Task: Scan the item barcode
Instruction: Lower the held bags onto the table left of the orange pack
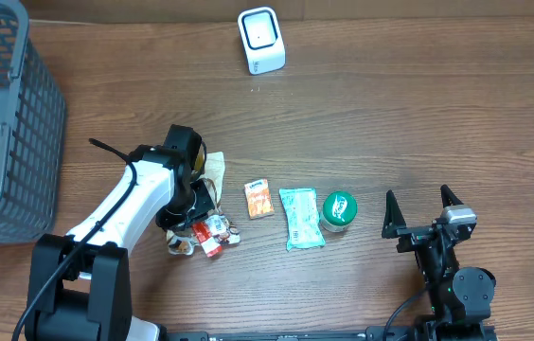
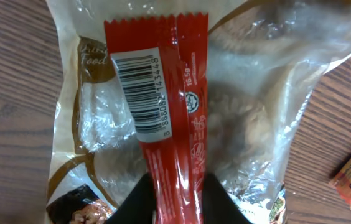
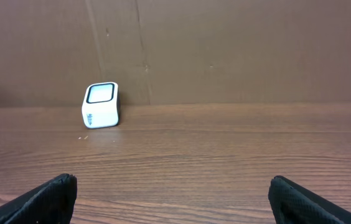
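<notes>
A red snack packet [image 2: 163, 118] with a white barcode label [image 2: 139, 92] lies over a clear bag with brown print [image 2: 250, 112]. My left gripper [image 2: 175, 202] is shut on the packet's lower end, a black finger pressing on each side. From overhead, that gripper [image 1: 194, 216] is down at the pile, and the red packet [image 1: 212, 233] pokes out to its right. The white barcode scanner [image 1: 261, 40] stands at the far middle of the table, also visible as the scanner [image 3: 101, 104]. My right gripper [image 1: 423, 210] stands wide open over bare wood, nothing between its fingertips [image 3: 51, 196].
An orange packet [image 1: 259, 199], a teal packet [image 1: 301, 218] and a green-lidded can [image 1: 339, 210] lie in a row between the arms. A grey mesh basket [image 1: 7, 123] fills the far left. A cardboard wall [image 3: 225, 50] backs the table.
</notes>
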Controlling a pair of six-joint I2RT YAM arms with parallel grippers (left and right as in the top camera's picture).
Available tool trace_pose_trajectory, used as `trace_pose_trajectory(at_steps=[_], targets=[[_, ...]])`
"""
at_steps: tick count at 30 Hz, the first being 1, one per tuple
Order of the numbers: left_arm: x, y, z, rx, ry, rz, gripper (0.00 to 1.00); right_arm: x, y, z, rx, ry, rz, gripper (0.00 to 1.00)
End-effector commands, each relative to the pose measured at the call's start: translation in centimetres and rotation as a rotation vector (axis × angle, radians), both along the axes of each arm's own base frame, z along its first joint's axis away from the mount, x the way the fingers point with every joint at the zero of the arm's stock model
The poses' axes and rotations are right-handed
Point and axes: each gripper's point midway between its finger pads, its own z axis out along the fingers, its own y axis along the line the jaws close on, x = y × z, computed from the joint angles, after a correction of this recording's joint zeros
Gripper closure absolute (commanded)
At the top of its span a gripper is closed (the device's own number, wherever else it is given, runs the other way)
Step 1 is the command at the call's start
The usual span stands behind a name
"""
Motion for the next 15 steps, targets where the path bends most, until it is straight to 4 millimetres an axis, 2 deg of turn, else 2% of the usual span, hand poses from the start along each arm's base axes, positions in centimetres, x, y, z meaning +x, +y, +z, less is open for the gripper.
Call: trace_pose_trajectory(at_steps=[1, 4, 8, 15], targets=[[-0.5, 0.1, -0.3, -0.003, 0.017, 0.008, 0.88, 0.0, -0.2, -0.2, -0.004, -0.003, -0.01, 0.0], [-0.5, 0.1, -0.3, -0.005, 0.016, -0.023, 0.96, 0.0, -0.2, -0.2, -0.003, -0.003, -0.01, 0.0], [-0.2, 0.4, 0.1, 0.013, 0.014, -0.033, 0.96, 0.0, -0.2, -0.2, -0.004, -0.002, -0.01, 0.0], [1.3, 1.3, 2.1, 0.051, -0.017, -0.02, 0.96, 0.0, -0.2, -0.2, -0.004, -0.003, -0.01, 0.0]])
